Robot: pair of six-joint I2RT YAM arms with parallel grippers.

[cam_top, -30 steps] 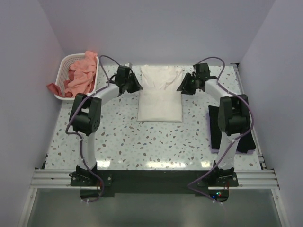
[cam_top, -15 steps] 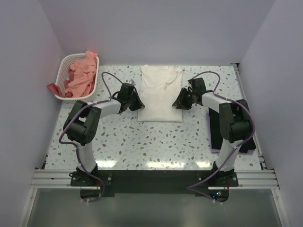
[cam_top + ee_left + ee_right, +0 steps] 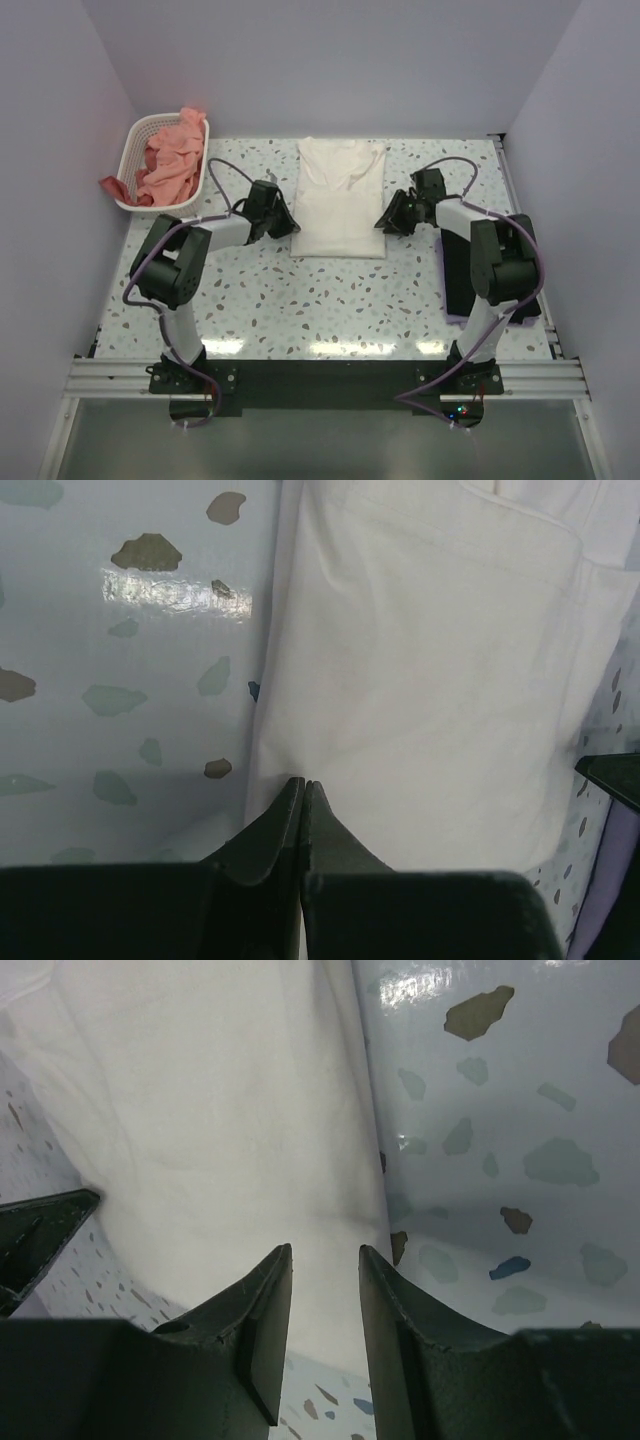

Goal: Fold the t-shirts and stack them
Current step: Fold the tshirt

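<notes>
We see a cream-white cloth t-shirt (image 3: 338, 205), folded to a long strip, at mid-table, our left pincer (image 3: 292, 226) closed at its left edge, our right pincer (image 3: 382, 224) parted astride its right edge; crumpled salmon-pink t-shirts (image 3: 168, 165) wait in the white perforated plastic basket (image 3: 127, 165), far left

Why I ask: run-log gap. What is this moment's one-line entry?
left end effector: shut at left edge of cream-white t-shirt | right end effector: open, astride its right edge

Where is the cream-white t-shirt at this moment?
In the top view, the cream-white t-shirt lies folded at the far centre of the table, between the left tool and the right tool, which flank its near end.
</notes>
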